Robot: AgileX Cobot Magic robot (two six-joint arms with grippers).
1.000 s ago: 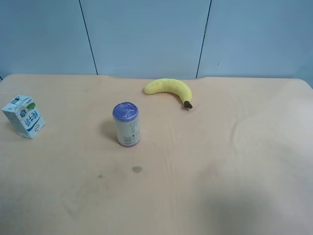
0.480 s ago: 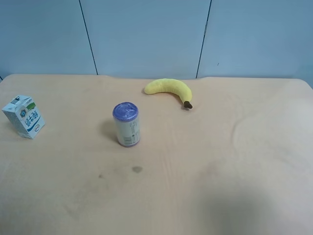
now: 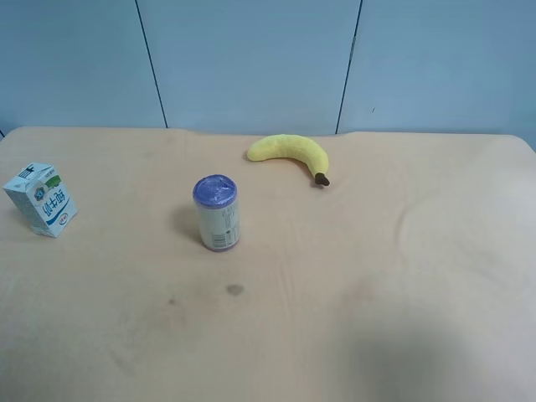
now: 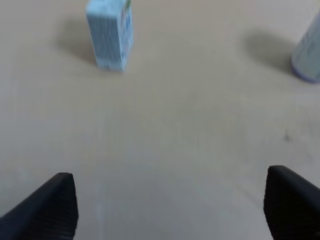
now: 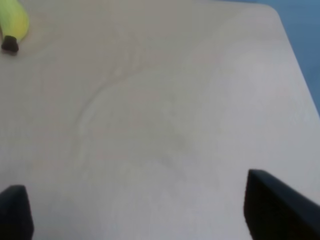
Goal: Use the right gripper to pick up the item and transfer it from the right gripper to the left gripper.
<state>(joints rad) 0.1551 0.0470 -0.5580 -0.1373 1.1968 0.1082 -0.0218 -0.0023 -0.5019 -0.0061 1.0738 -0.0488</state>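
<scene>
The milk carton (image 3: 40,199) carries blue Chinese characters running down its front face, too small to read for certain, beside a small round logo. The can (image 3: 218,213) has a fine-print label with a barcode-like patch, illegible.

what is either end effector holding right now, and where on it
Nothing is held. The left end effector and right end effector both stand open over bare table; the milk carton stands untouched.
</scene>
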